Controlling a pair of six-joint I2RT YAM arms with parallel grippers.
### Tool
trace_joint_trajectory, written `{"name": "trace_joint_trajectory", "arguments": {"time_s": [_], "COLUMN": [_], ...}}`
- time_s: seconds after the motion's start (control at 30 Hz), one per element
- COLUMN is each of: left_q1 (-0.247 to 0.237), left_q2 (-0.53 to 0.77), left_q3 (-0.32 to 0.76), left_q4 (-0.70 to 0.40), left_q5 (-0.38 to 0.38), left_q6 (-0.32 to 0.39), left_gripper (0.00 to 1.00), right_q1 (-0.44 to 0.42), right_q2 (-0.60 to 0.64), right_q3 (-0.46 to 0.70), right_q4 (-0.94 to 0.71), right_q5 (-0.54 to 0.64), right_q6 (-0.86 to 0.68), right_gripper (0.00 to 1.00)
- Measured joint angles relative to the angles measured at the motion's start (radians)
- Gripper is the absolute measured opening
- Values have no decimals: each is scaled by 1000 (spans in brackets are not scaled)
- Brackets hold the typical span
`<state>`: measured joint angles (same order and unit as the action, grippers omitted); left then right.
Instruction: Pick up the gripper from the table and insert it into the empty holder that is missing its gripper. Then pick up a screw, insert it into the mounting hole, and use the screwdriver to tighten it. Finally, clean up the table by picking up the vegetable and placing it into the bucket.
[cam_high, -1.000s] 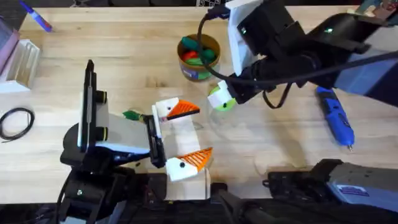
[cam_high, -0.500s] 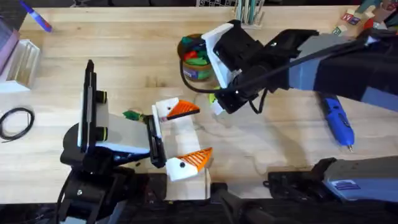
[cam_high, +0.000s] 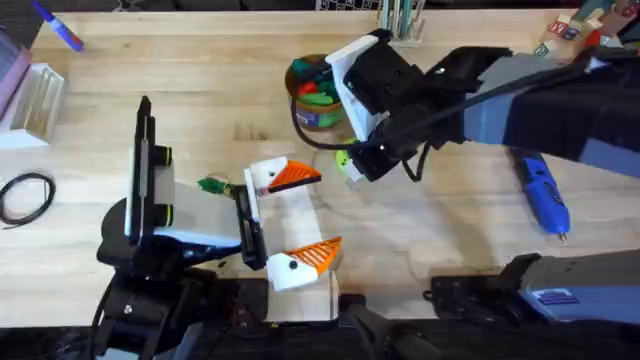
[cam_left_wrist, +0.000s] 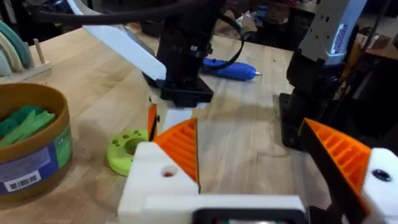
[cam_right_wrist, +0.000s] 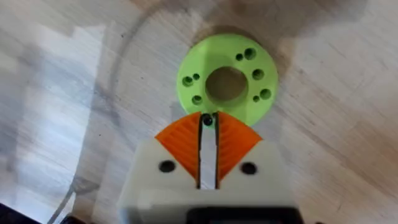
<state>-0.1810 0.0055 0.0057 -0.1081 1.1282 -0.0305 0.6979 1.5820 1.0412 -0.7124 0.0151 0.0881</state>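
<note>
**Right pincer shut over the green disc, left pincer wide open**

Your right pincer (cam_right_wrist: 208, 134) sits at the middle of the overhead frame, its two orange pads pressed nearly together with a tiny dark piece, perhaps a screw, at their tips. Right under those tips lies the bright green disc (cam_right_wrist: 226, 81) with holes, flat on the surface (cam_high: 200, 80). The bucket (cam_high: 315, 95) stands just above and left of that arm's head, close enough to crowd it; you can see green and red toys inside.

Your left pincer (cam_high: 295, 220) lies low in the frame's centre-left, its fingers (cam_high: 293, 177) spread well apart and gripping nothing. The small dark green vegetable (cam_high: 212, 185) rests just left of the upper finger, partly hidden by the arm's white body.

The blue screwdriver (cam_high: 540, 195) lies at the right of the overhead frame, tip toward the lower edge; the right arm's dark body covers its upper end.

A marker (cam_high: 58, 27) and a clear stand (cam_high: 35, 100) sit at the upper left, a black cable loop (cam_high: 25, 195) at the left edge. Open surface shows between the left pincer and the screwdriver.
</note>
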Motion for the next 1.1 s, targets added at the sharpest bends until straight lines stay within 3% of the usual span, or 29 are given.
{"name": "trace_joint_trajectory", "arguments": {"time_s": [0.13, 0.4, 0.63, 0.93, 1.1], "left_q1": [0, 0, 0, 0, 0], "left_q2": [0, 0, 0, 0, 0], "left_q3": [0, 0, 0, 0, 0], "left_q4": [0, 0, 0, 0, 0], "left_q5": [0, 0, 0, -6, -7], "left_q6": [0, 0, 0, 0, 0], "left_gripper": [985, 985, 985, 986, 985], "right_q1": [0, 2, 0, 15, 103], "right_q2": [25, 29, 33, 26, 12], "right_q3": [4, 29, 238, 584, 632], "right_q4": [4, -46, -176, -328, -327], "right_q5": [5, 72, 111, -105, -174], "right_q6": [-4, -7, -64, -176, -190], "right_gripper": [12, 6, 6, 6, 6]}}
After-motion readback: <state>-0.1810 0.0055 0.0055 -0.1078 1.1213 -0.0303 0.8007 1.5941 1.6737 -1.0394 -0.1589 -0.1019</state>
